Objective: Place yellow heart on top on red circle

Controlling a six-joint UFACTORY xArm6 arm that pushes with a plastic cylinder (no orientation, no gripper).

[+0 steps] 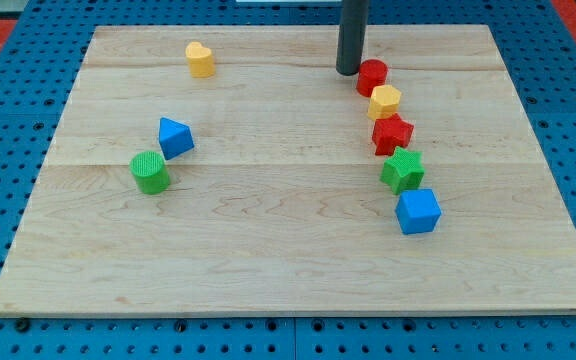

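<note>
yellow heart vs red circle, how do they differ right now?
Colour and shape: the yellow heart is lobed, the red circle round. The yellow heart stands alone at the view's upper left; the red circle heads a column of blocks, beside the yellow hexagon. My tip sits by the red circle, far from the heart.

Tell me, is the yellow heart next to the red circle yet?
Not yet. The yellow heart sits alone near the view's top left, far from the red circle. My tip rests just left of the red circle. Pushing the heart across is still left.
</note>
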